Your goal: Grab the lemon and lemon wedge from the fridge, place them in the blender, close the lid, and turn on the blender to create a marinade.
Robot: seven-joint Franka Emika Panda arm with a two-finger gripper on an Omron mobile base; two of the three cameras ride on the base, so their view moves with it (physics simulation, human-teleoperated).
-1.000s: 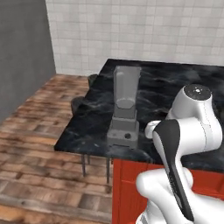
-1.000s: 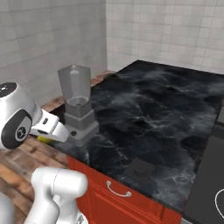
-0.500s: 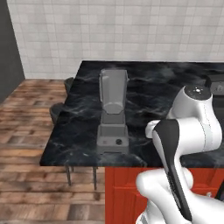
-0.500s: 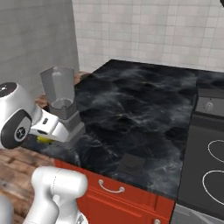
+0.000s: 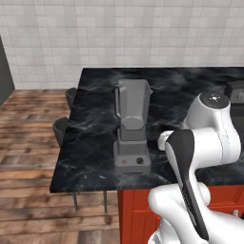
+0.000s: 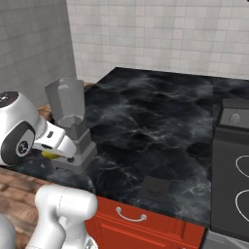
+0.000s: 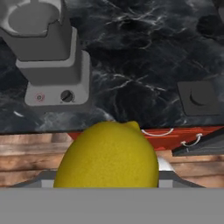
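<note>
The gripper [image 7: 107,186], jaws spread wide around the lemon [image 7: 106,156], hangs off the counter's front edge with the open-topped blender [image 7: 49,52] ahead on the black counter [image 7: 144,57], jug mouth facing up. The hand view shows the lid [image 7: 200,97] lying off to one side; the right base view catches just a yellow sliver beside the blender's base.

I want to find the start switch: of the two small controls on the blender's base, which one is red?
The round red button, the one toward the base's outer edge; the dark knob beside it sits nearer the middle.
</note>
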